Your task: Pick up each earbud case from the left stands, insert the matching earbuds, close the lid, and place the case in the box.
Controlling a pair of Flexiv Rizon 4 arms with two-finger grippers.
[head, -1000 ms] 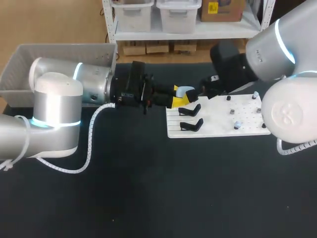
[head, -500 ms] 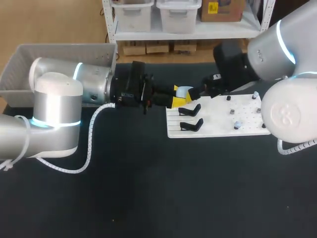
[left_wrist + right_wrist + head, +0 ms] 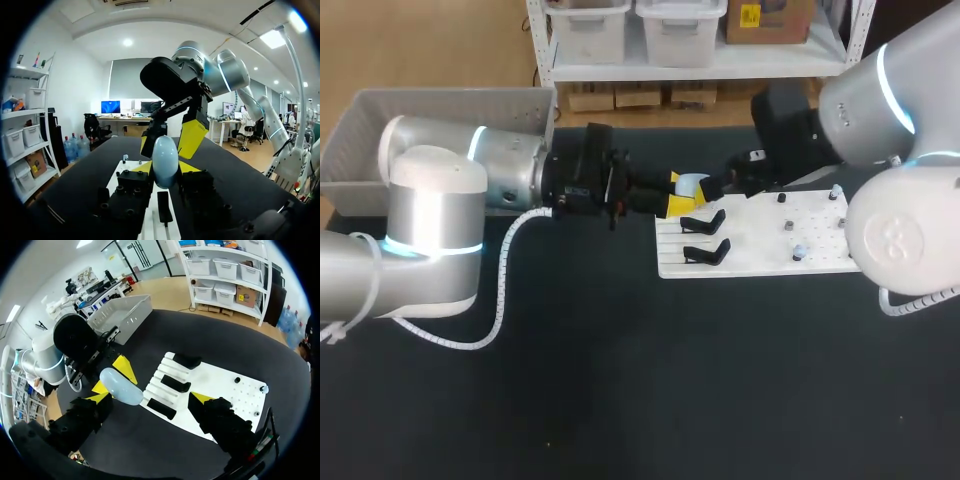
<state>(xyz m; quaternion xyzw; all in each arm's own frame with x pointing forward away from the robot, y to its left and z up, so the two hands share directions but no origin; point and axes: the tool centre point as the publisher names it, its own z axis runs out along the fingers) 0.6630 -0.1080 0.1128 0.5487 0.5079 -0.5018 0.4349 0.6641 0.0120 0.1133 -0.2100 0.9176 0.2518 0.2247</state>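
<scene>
Tabletop (image 3: pixel 620 380): black, carrying a white board (image 3: pixel 760 264) on my right side; the black stands (image 3: pixel 704 252) on the board's left strip are bare
Left gripper (image 3: pixel 166 172): closed on the earbud case (image 3: pixel 165 157), one yellow tip on either side of it; it hangs in the air over the board's far left corner
Earbud case: pale blue, egg-shaped, upright between those fingers; I cannot tell whether the lid is open
Right gripper (image 3: pixel 170 139): spread wide with nothing in it; its yellow tips sit just beyond the case, one close beside it, and I cannot see any contact
Step, as I judge it: the right gripper is to work on the case while the left steadies it; I would hold the left clamp firm and the case square; I would bring the right in slowly and centred, so that no push twists the case out
Box (image 3: pixel 380 120): grey, at the far left, well apart from the case; the case goes there last
</scene>
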